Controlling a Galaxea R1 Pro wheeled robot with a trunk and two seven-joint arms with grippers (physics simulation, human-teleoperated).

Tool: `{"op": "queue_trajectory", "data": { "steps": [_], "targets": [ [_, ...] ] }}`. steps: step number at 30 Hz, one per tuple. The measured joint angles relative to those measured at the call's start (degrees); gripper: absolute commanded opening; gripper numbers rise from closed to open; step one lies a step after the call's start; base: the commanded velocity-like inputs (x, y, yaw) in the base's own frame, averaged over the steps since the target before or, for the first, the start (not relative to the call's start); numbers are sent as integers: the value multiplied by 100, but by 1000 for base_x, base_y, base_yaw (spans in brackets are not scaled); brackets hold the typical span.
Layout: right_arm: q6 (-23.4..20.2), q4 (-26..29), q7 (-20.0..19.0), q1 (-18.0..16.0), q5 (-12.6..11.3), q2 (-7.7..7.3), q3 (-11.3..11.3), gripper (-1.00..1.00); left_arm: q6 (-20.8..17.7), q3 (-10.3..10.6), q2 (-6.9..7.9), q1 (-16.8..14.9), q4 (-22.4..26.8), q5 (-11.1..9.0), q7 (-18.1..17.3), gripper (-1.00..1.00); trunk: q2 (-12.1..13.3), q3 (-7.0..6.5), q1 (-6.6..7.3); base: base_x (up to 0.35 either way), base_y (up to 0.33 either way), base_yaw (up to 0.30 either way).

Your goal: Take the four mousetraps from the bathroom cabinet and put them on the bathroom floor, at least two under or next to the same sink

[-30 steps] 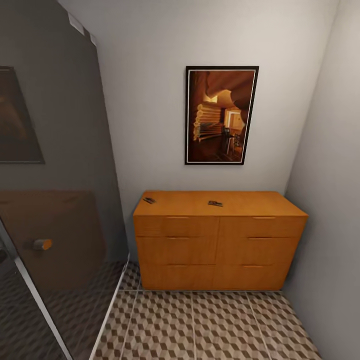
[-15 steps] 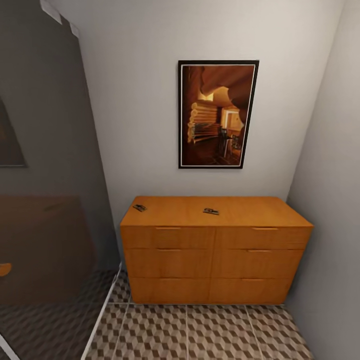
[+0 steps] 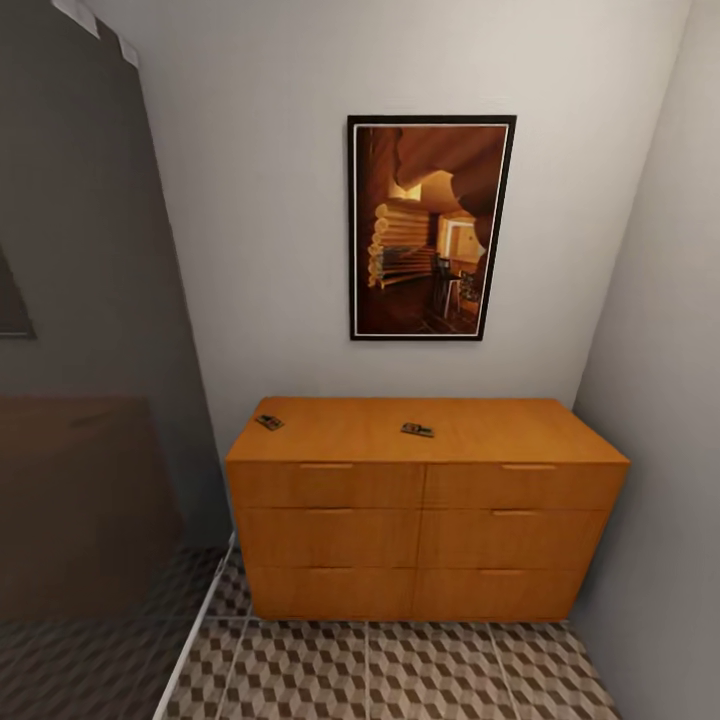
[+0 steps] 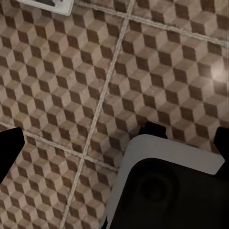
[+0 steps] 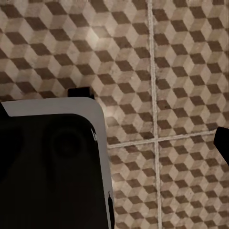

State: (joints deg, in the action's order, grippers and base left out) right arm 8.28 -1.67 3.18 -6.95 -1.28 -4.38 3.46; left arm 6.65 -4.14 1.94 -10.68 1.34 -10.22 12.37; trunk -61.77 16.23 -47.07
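The orange-brown wooden cabinet (image 3: 425,510) stands against the far wall in the head view. Two mousetraps lie on its flat top: one (image 3: 269,422) near the left back corner, another (image 3: 417,430) near the middle. The cube-patterned bathroom floor (image 3: 400,670) runs up to the cabinet's foot. The left wrist view looks down on floor tiles, where my left gripper (image 4: 117,150) is open with dark fingertips (image 4: 9,152) at opposite edges. My right gripper (image 5: 112,133) also hangs open over the tiles, one fingertip (image 5: 223,142) at the picture's edge. The sink is out of view.
A framed picture (image 3: 428,228) hangs above the cabinet. A dark glass shower wall (image 3: 90,400) closes the left side and a grey wall (image 3: 660,400) the right, leaving a narrow alcove. My grey and black base (image 4: 167,191) shows below both wrists.
The whole head view has shifted: the cabinet now looks larger and lower, so the camera has moved closer. The two mousetraps lie as before.
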Motion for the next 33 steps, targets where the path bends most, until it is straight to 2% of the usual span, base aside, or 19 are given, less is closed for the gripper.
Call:
{"op": "queue_trajectory", "data": {
  "steps": [12,33],
  "targets": [
    [0,0,0,0,0,-1,0,100,3,3,2,-1,2,4,-3,100,0,0,0,109,-89,0],
    [-3,0,76,0,2,2,1,100,12,22,-6,0,0,35,3,100,0,0,-1,11,-7,0]
  ]
}}
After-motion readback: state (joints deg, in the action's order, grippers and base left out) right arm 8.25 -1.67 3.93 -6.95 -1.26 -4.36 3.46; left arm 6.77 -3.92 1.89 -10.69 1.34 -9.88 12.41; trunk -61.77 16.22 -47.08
